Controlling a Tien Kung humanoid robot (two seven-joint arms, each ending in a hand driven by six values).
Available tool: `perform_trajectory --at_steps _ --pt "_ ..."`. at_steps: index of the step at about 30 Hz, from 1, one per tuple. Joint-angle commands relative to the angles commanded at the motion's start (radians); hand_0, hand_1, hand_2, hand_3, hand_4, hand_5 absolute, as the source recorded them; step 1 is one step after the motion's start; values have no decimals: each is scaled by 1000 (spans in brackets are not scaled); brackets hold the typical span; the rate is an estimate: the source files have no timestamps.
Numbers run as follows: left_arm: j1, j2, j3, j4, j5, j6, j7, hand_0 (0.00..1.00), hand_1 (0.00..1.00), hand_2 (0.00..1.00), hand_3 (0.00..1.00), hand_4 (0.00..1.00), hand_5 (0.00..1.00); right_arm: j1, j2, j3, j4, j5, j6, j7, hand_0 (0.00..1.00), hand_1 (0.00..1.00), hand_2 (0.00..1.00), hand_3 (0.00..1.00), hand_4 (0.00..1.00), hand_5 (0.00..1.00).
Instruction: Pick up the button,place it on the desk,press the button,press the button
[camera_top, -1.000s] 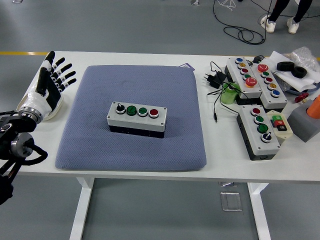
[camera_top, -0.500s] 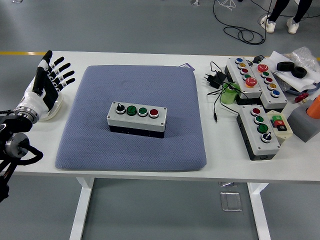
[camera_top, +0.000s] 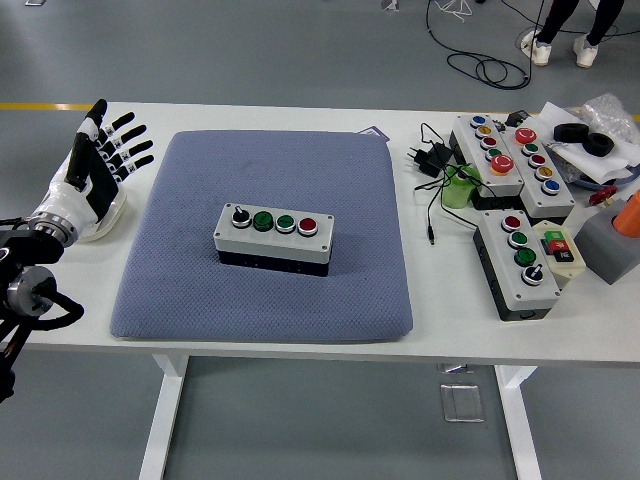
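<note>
Button box (camera_top: 273, 235) sits well apart from my left hand's fingers (camera_top: 118, 140), off to their right, on the middle of the grey-blue pad (camera_top: 265, 300). I see its pale lid facing up with a row of four controls: a black knob at the left, two green buttons, then a red one at the right end. Its dark base rests flat on the pad, long side running roughly left to right with a slight tilt.

My left hand (camera_top: 92, 175) is at the left edge of the white tabletop (camera_top: 450, 310), beside the pad's left border and not touching it. The fingers are spread apart and stretched out, pointing up and away from me, holding nothing. The palm faces roughly toward the pad, and the white heel of the hand looks to rest on the tabletop, though I can't be sure of contact. Behind it my black forearm and wrist joints (camera_top: 25, 290) run down to the lower left corner, cut off by the frame.

On the right side of the tabletop lie other control boxes (camera_top: 520, 262), a black plug adapter with cable (camera_top: 428, 160), and a grey block with an orange piece (camera_top: 615, 235) that is clipped by the right edge.
</note>
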Motion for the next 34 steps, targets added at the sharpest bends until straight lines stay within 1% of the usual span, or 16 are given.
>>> perform_trajectory --at_steps 11,20,27,34 --pt "7 6 -4 1 2 -1 2 794 824 886 899 755 998 0 0 7 0 -9 0 -1 658 637 660 575 353 223" --pt "5 4 -5 3 2 0 2 793 824 883 897 750 998 2 0 3 0 -5 1 0 657 636 660 574 352 224" --pt "4 -13 -11 15 3 1 2 794 825 883 895 747 998 -2 -1 -1 0 1 0 0 656 635 660 575 353 223" --pt "1 -15 -4 17 3 0 1 797 826 883 895 744 998 -2 -2 -3 0 7 -1 0 655 634 660 575 352 222"
